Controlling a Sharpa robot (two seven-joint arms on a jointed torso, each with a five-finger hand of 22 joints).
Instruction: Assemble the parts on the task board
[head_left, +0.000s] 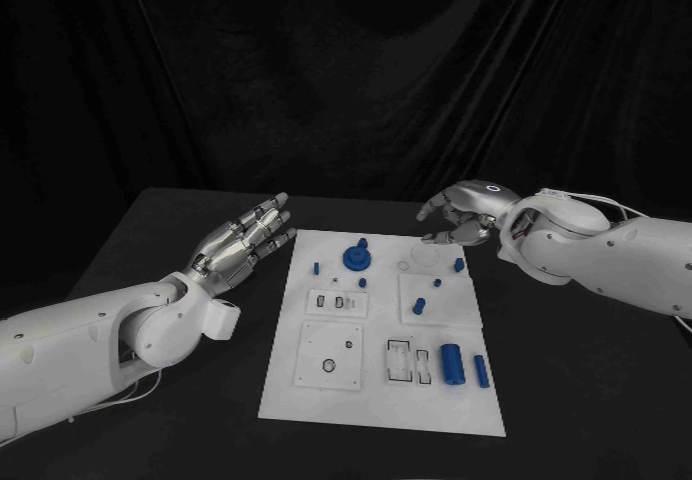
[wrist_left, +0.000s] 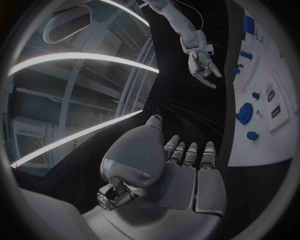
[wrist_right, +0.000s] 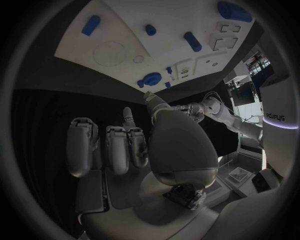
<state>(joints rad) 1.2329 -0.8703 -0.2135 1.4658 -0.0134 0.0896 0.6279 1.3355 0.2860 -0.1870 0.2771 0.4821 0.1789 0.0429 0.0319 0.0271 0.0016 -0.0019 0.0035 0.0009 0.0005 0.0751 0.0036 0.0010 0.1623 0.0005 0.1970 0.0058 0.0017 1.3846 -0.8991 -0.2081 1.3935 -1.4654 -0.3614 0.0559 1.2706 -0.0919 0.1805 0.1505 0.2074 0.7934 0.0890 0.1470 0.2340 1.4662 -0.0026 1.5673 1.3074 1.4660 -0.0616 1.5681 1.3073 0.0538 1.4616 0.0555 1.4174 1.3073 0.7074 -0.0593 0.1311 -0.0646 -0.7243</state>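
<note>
White arms (head_left: 101, 335) (thin white cables), silver hands (head_left: 248, 240)

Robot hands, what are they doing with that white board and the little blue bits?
Right now they aren't holding anything. The left hand hangs open beside the task board's left edge, fingers stretched out. The right hand hovers over the board's far right corner, fingers curled down a little, empty. The blue parts sit on the board: a round blue piece near the far end, and a thick blue cylinder next to a thinner one at the near end. Nothing is picked up yet.
</note>
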